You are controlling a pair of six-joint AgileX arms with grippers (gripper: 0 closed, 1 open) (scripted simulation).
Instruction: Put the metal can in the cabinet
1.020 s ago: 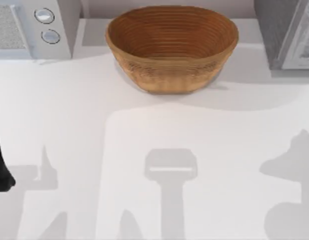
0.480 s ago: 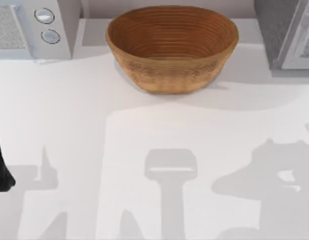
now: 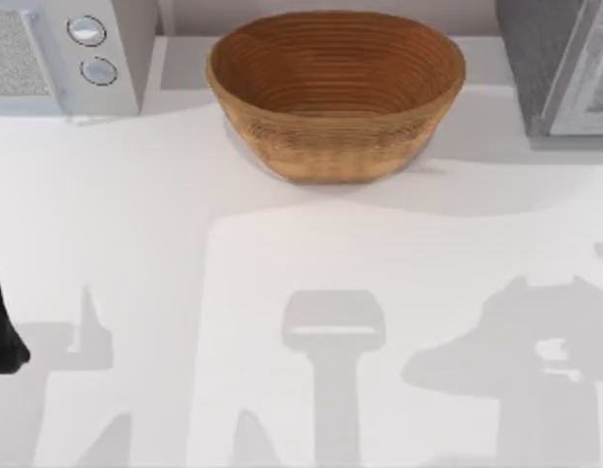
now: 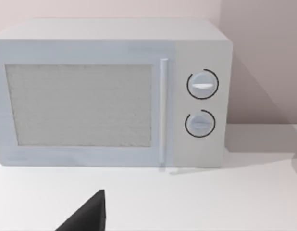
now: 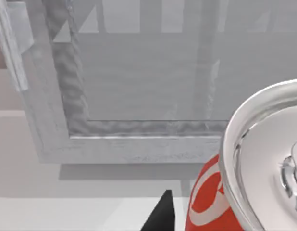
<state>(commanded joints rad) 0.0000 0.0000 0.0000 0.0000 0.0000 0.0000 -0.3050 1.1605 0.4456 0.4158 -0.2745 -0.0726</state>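
Filling the near side of the right wrist view, the metal can shows its silver lid and a red side with white lettering, with a dark tip of the right end effector just beside it; whether the fingers are clamped on the can cannot be told. The can faces the grey cabinet, whose open front stands just beyond it above the white counter. From above, the cabinet sits at the counter's far right corner, a woven basket at the middle of the far edge, and a white microwave at the far left corner. The left arm rests at the counter's left edge; its end effector faces the microwave, and its opening cannot be told.
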